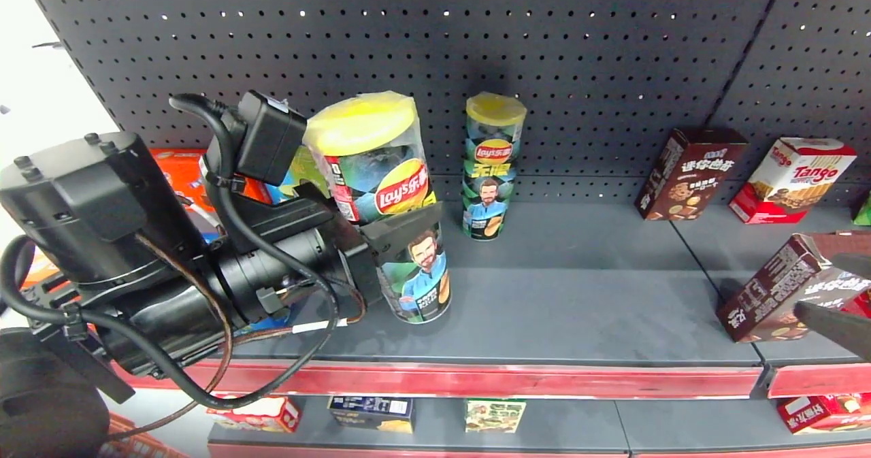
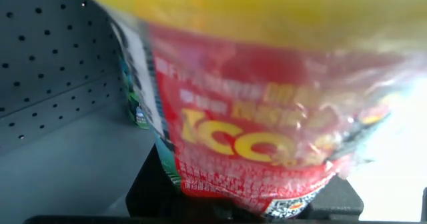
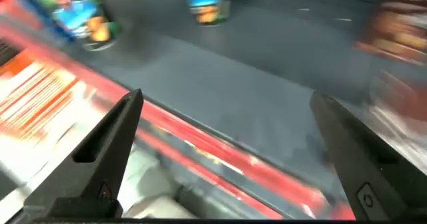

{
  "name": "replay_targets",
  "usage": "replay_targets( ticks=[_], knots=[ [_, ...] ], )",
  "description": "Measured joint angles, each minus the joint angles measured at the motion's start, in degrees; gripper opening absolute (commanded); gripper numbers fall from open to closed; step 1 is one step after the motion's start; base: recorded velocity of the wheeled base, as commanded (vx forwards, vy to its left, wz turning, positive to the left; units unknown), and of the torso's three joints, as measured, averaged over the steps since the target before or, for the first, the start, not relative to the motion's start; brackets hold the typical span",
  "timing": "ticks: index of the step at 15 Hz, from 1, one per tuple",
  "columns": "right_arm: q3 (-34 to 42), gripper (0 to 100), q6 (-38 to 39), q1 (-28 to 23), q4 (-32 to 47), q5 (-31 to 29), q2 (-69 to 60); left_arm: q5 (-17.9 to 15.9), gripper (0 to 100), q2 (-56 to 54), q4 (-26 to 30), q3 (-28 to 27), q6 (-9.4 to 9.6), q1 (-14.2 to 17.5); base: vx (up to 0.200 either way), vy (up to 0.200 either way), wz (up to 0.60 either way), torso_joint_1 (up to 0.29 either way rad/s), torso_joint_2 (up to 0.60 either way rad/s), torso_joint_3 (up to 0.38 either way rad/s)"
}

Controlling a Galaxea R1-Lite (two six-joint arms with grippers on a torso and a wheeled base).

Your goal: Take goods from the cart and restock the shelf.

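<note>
A tall chips can with a yellow lid leans slightly over the front left of the grey shelf. My left gripper is shut on its middle, and its base is at the shelf surface. Close up, the can shows between the dark fingers. A second, matching can stands upright at the back of the shelf, apart from the held one. My right gripper is at the shelf's right end, open with nothing between its fingers, beside a tilted brown box.
A brown biscuit box and a red-and-white wafer box stand at the back right. Orange packs lie behind my left arm. A pegboard wall backs the shelf, and its red front lip overhangs small boxes below.
</note>
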Motion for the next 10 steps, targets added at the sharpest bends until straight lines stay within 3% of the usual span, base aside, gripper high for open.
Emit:
replay_targets(
  ticks=[6,10],
  knots=[
    [-11.8,100,-0.6,8.9,0.2,-0.3,15.6,0.0,0,-0.9,0.4,0.4,0.0,0.0,0.0,0.0,0.0,0.0,0.0,0.0],
    [-17.6,100,-1.5,11.2,0.4,-0.3,24.2,-1.0,0,-1.5,2.1,-0.1,-0.16,0.4,0.0,0.0,0.0,0.0,0.0,0.0]
  ],
)
